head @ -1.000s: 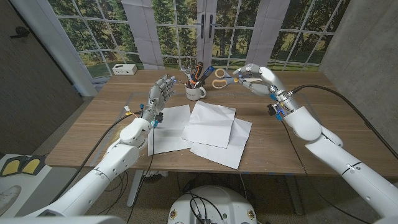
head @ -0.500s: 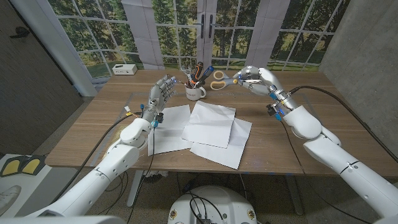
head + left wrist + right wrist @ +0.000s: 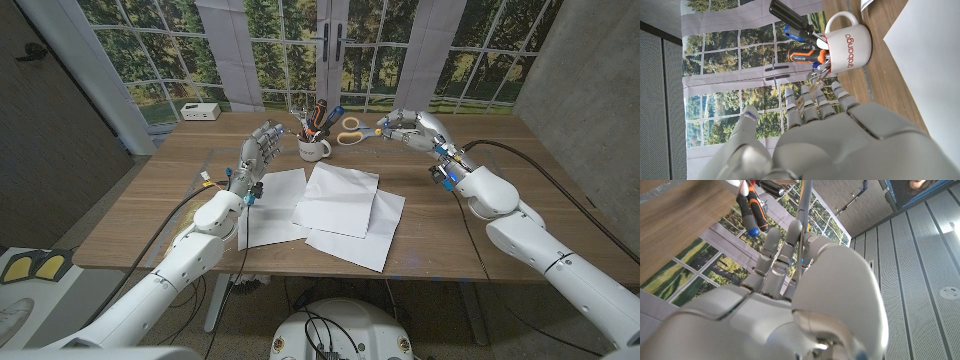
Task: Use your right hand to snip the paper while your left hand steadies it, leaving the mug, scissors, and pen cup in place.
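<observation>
At the wooden table [image 3: 150, 200], I have the right hand [image 3: 405, 128] holding the yellow-handled scissors [image 3: 352, 128] at upper centre of the head view, its fingertips close beside the handles. In the right wrist view the fingers [image 3: 771, 250] are extended with gaps between them, but I read that hand as closed on the scissors.

The left hand [image 3: 257, 152] stands upright left of centre, fingers spread, holding nothing, just beside the white mug [image 3: 314, 148] that serves as the pen cup, stuffed with screwdrivers and pens. The left wrist view shows that mug [image 3: 848, 46] beyond the fingertips [image 3: 812, 97], apart from them.

The paper [image 3: 338, 198], several white sheets overlapping, lies at centre frame, below the mug and between the two arms, with neither hand on it.

The step in hand, as I judge it, is holding the scissors above the table. To do it well I would settle the fingers through or around the handles before cutting, and keep the wrist clear of the mug's protruding tools. The left hand should come down onto the nearest sheet's edge, away from the mug, so nothing there gets nudged.
</observation>
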You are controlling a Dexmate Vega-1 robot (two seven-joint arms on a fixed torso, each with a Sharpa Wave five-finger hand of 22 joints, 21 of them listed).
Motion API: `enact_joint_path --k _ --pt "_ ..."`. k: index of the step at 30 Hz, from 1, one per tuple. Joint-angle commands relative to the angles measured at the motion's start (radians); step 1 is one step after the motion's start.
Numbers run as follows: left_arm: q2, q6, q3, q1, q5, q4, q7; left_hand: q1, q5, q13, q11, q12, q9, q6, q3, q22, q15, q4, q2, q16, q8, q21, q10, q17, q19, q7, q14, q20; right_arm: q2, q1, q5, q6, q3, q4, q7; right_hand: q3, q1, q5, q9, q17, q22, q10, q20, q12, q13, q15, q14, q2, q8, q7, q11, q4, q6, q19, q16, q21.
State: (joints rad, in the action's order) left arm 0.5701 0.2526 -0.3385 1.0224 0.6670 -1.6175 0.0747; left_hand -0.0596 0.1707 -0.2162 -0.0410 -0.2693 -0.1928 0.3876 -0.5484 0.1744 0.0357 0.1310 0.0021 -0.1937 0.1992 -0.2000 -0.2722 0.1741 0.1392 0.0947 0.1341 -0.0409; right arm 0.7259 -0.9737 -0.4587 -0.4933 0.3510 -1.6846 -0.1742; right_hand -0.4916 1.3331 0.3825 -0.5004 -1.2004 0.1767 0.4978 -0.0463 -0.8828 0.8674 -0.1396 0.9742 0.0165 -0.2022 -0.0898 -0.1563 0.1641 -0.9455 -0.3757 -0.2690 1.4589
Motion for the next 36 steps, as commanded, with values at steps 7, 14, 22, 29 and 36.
enact_joint_path --k 7,14,22,29,36 --pt "-0.019 0.018 -0.007 -0.020 0.026 0.032 -0.046 -0.004 0.004 -0.009 -0.025 -0.013 -0.003 0.005 0.007 0.003 0.014 0.001 0.007 -0.001 0.001 0.003 -0.062 0.007 0.006 -0.001 0.026 -0.001 0.047 0.041 -0.097 0.076 0.015 -0.001 -0.114 -0.013 0.001 0.010 0.003 -0.004 -0.001 -0.011 -0.101 -0.001 0.012 -0.095 0.005 -0.001 0.009 0.004 0.010 -0.002 0.014 -0.008 -0.003 0.001" --pt "-0.015 0.024 -0.017 -0.019 -0.032 0.027 -0.001 -0.005 0.004 -0.013 -0.022 -0.011 -0.003 0.030 0.006 0.003 0.018 0.001 0.008 0.002 0.011 0.004 -0.057 0.007 0.005 0.009 0.021 -0.001 0.059 0.056 -0.130 0.121 0.018 -0.005 -0.140 -0.015 -0.001 0.013 0.005 -0.005 0.000 -0.015 -0.102 -0.002 0.017 -0.095 0.004 -0.002 0.011 0.006 0.010 -0.003 0.018 -0.006 -0.003 0.001" --pt "-0.003 0.048 -0.032 -0.020 -0.160 0.013 0.074 -0.013 0.006 -0.018 -0.034 -0.028 -0.003 0.120 0.002 0.002 0.033 0.005 0.015 -0.003 0.037 0.002 -0.106 0.006 0.013 0.021 0.041 0.004 0.061 0.079 -0.156 0.168 0.031 0.005 -0.172 -0.018 -0.002 0.017 0.008 -0.006 0.000 -0.014 -0.102 0.001 0.011 -0.096 0.001 -0.003 0.011 0.007 0.019 -0.003 0.021 -0.004 -0.003 0.002" --pt "-0.009 0.069 -0.036 -0.024 -0.193 0.020 0.087 -0.015 0.006 -0.021 -0.030 -0.027 -0.003 0.178 -0.001 0.002 0.038 0.005 0.020 -0.001 0.052 0.002 -0.106 0.006 0.014 0.027 0.044 0.009 0.065 0.095 -0.150 0.201 0.042 0.011 -0.176 -0.019 -0.003 0.019 0.010 -0.006 0.001 -0.011 -0.102 0.004 0.005 -0.096 0.001 -0.002 0.012 0.008 0.024 -0.003 0.023 -0.005 -0.004 0.004" --pt "-0.009 0.092 -0.035 -0.024 -0.230 0.022 0.103 -0.015 0.007 -0.023 -0.032 -0.030 -0.003 0.232 -0.001 0.002 0.048 0.005 0.021 0.000 0.064 0.002 -0.116 0.006 0.016 0.028 0.048 0.015 0.078 0.123 -0.148 0.263 0.059 0.020 -0.190 -0.021 -0.002 0.021 0.012 -0.006 0.001 -0.009 -0.102 0.004 0.002 -0.096 0.002 -0.003 0.012 0.012 0.025 -0.002 0.025 -0.004 -0.005 0.006"
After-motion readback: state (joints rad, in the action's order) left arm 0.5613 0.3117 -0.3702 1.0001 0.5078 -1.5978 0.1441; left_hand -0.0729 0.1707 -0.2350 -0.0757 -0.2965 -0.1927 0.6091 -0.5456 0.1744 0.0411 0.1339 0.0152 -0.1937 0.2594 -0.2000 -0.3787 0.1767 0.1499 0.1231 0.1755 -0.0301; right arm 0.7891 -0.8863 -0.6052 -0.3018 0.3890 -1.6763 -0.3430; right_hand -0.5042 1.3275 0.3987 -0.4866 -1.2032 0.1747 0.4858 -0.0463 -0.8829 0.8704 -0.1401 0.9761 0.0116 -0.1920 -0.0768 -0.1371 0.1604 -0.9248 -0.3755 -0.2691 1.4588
